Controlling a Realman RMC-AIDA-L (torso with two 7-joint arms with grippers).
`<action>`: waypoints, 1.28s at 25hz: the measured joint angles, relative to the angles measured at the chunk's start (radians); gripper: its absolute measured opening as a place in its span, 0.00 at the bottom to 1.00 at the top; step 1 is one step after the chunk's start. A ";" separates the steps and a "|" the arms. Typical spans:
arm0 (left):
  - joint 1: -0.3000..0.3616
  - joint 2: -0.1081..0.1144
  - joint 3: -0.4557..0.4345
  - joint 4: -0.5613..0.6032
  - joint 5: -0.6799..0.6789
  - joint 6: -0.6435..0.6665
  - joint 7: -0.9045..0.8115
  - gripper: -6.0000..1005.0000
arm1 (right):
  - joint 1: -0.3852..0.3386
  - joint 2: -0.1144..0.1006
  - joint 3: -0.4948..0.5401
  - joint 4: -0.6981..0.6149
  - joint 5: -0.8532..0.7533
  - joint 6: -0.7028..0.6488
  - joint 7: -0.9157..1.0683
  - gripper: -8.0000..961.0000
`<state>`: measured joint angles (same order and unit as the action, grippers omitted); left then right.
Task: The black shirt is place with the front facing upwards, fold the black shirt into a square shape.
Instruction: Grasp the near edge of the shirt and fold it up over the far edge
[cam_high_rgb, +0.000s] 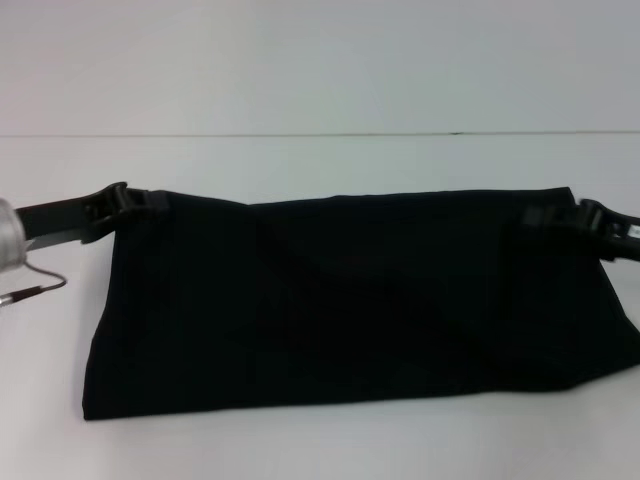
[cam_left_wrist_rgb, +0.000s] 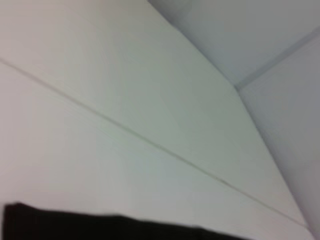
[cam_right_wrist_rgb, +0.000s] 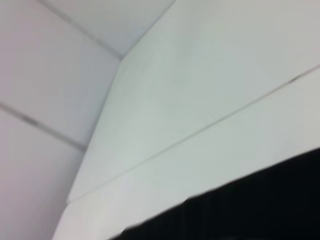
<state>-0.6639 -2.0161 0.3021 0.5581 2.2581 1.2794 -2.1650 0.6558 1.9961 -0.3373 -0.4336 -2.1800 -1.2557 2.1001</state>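
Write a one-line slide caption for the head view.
Left tool and right tool grip the far corners of the folded black shirt on the white table.

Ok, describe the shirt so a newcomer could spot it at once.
On the white table, the black shirt lies as a wide folded band. The left end effector and right end effector sit at its far corners. It is the only dark cloth there.
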 joint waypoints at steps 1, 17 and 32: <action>-0.002 -0.012 0.001 -0.004 -0.011 -0.047 0.016 0.02 | 0.002 0.015 0.002 0.000 0.016 0.040 -0.013 0.08; -0.033 -0.063 0.002 -0.073 -0.172 -0.273 0.191 0.07 | 0.031 0.089 0.000 0.033 0.231 0.296 -0.152 0.08; -0.086 -0.124 0.002 -0.073 -0.197 -0.463 0.282 0.12 | 0.091 0.095 -0.002 0.110 0.318 0.472 -0.274 0.10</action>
<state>-0.7502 -2.1405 0.3037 0.4847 2.0614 0.8167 -1.8831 0.7471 2.0913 -0.3390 -0.3236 -1.8617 -0.7837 1.8260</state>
